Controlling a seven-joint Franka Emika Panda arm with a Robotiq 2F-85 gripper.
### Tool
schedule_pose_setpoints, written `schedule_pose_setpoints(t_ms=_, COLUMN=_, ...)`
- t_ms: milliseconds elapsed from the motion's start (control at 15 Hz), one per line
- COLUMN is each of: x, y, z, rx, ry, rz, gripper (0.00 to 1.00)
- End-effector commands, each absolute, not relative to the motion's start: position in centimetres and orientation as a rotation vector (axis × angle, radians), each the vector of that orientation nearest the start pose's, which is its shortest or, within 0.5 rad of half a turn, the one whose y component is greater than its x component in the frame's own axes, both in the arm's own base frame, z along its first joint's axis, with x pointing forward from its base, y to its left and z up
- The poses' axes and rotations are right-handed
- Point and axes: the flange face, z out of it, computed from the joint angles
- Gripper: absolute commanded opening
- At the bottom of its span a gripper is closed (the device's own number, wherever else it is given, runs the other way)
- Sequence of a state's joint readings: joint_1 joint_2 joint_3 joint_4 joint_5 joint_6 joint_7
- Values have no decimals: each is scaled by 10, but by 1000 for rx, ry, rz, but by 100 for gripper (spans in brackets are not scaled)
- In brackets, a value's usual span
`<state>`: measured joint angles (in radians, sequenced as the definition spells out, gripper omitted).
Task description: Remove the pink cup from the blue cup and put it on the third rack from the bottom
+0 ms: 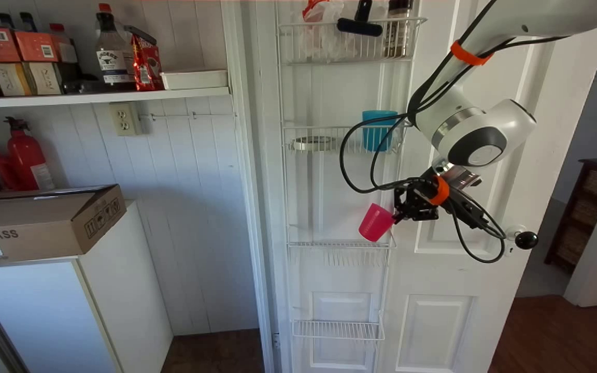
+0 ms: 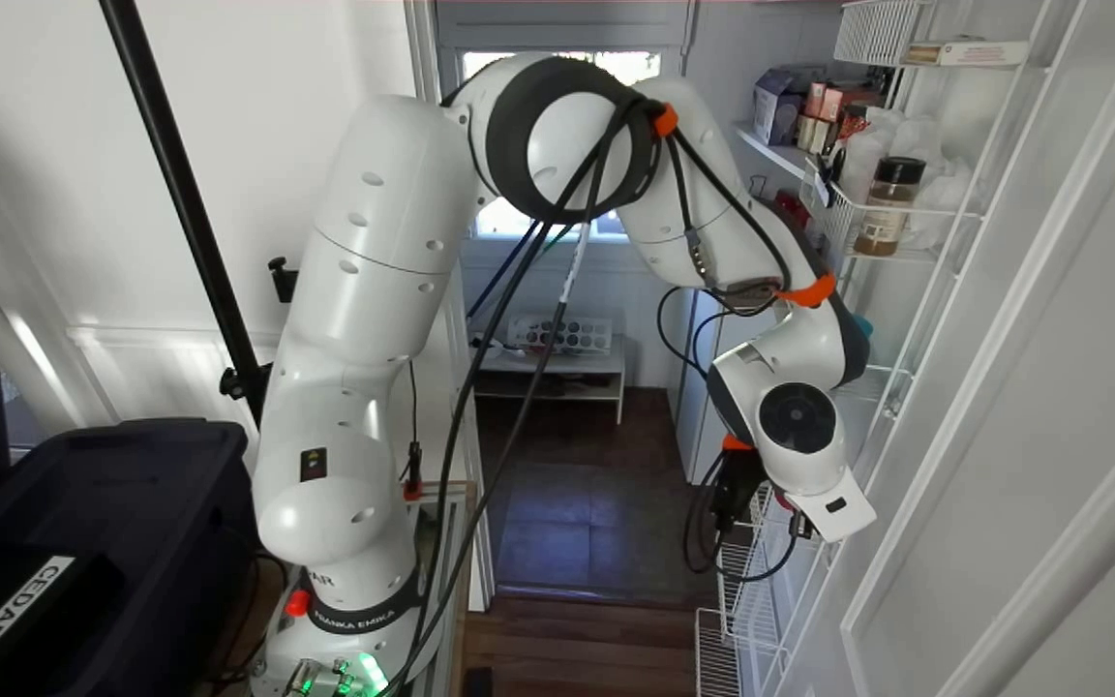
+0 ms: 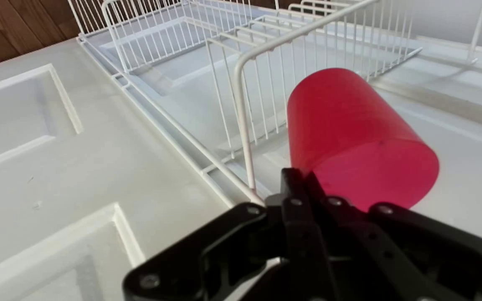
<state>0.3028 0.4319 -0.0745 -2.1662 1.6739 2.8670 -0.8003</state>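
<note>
The pink cup (image 1: 375,224) is tilted, its mouth end toward my gripper (image 1: 397,216). My gripper is shut on its rim, with the fingertips (image 3: 301,172) pinching the wall of the pink cup (image 3: 349,117) in the wrist view. The cup is at the third rack from the bottom (image 1: 342,244), whose wire basket (image 3: 308,31) also shows behind the cup in the wrist view. I cannot tell whether cup and rack touch. The blue cup (image 1: 379,137) stands upright on the tier above, apart from the pink cup. The arm hides most of both cups in an exterior view.
A round tin-like ring (image 1: 314,143) sits beside the blue cup. The tier above holds a jar (image 2: 888,203) and plastic bags. A lower tier (image 1: 338,330) is below the cup. The door knob (image 1: 526,240) sticks out near the gripper's cables.
</note>
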Motion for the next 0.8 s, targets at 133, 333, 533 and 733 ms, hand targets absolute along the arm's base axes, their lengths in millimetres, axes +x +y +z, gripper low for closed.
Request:
schedule_pose_setpoints(t_ms=133, x=540, y=72, z=187, rx=-2514, ry=558, rz=-448, gripper=1)
schedule_pose_setpoints(t_ms=333, x=541, y=72, z=186, rx=-2550, ry=522, rz=-462, gripper=1)
schedule_pose_setpoints(t_ms=533, x=542, y=75, z=185, rx=-2580, ry=493, rz=-464, gripper=1)
schedule_pose_setpoints(t_ms=733, x=542, y=76, z=184, rx=-2602, ry=460, rz=-461, gripper=1)
